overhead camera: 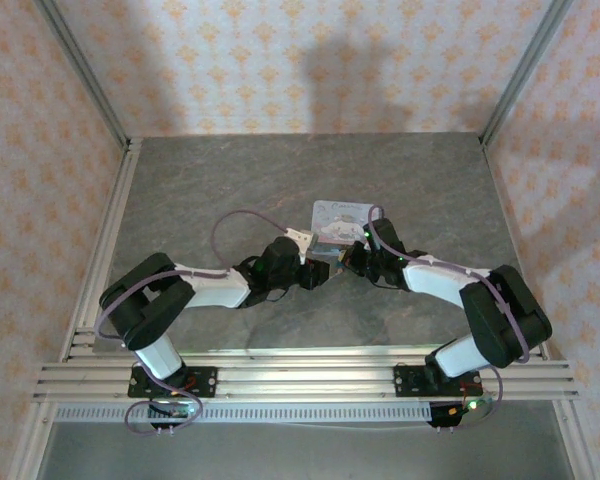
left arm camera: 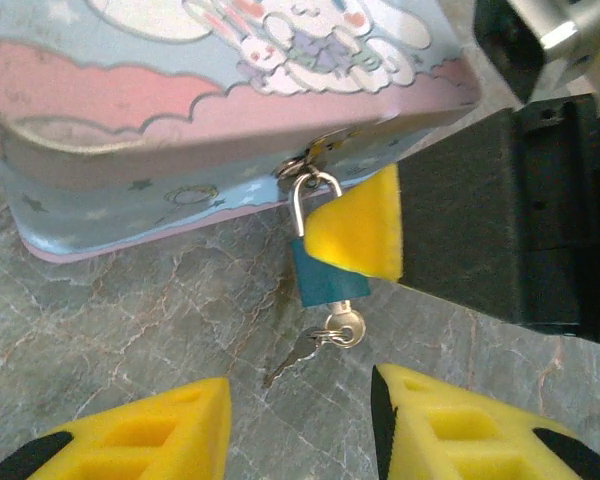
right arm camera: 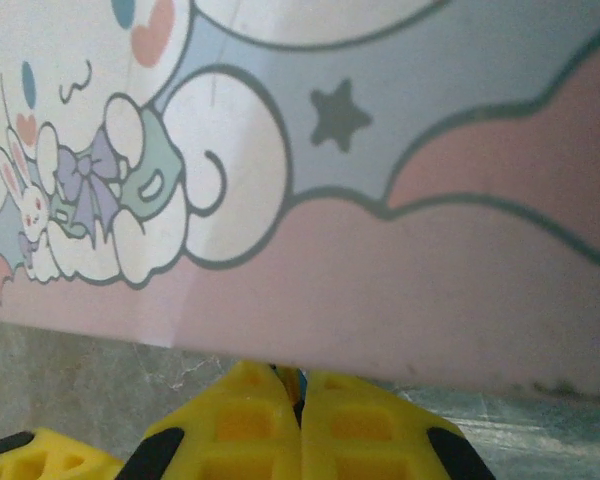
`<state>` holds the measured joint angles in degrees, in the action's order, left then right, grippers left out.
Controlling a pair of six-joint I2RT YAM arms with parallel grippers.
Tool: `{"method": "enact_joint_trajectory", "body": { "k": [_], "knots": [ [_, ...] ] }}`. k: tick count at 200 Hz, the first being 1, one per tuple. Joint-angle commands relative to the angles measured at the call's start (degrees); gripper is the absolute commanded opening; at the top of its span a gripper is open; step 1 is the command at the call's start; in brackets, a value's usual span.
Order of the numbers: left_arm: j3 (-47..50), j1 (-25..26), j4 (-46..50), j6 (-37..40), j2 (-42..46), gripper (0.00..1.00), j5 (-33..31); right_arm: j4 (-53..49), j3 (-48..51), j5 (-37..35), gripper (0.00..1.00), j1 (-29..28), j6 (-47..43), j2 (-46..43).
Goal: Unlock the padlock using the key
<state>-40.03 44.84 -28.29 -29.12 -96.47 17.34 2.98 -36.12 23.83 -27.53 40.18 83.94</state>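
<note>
left wrist: blue padlock [left arm camera: 322,286] hangs, key [left arm camera: 342,328] at its base.

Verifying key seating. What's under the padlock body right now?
The key head and ring hang from the padlock body's underside, over the table. Its blade is hidden inside the body. A yellow pad of the right gripper covers the body's upper corner.

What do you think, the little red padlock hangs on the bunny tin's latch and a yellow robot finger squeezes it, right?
Nearly. The padlock is blue, not red, as the left wrist view shows. The rest is right: it hangs on the latch of the bunny tin, and a yellow pad of the right gripper squeezes it.
</note>
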Motion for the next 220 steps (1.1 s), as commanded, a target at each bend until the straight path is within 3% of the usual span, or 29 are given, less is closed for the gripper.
{"method": "enact_joint_trajectory", "body": {
  "k": [1, 36, 69, 162, 220],
  "knots": [
    [0.38, -0.44, -5.15, -4.44, -2.34, 0.41, 1.04, -3.41, 0.87, -0.88, 0.00, 0.76, -1.85, 1.49],
    [2.11, -2.30, -16.47, -14.47, -6.48, 0.43, 3.58, 10.27, 5.97, 8.13, 0.00, 4.32, 5.98, 2.18],
    [2.21, -4.45, -29.10, -24.83, -11.88, 0.43, 7.08, 14.38, 6.81, 12.28, 0.00, 5.81, 10.56, 2.74],
    [-0.31, -4.28, -44.70, -40.65, -22.03, 0.41, 8.69, 18.52, 6.75, 15.90, 0.00, 6.26, 19.15, 2.66],
    [-1.86, -3.01, -46.11, -44.89, -23.06, 0.36, 8.32, 22.51, 8.30, 15.89, 0.00, 6.24, 22.88, 4.28]
  ]
}}
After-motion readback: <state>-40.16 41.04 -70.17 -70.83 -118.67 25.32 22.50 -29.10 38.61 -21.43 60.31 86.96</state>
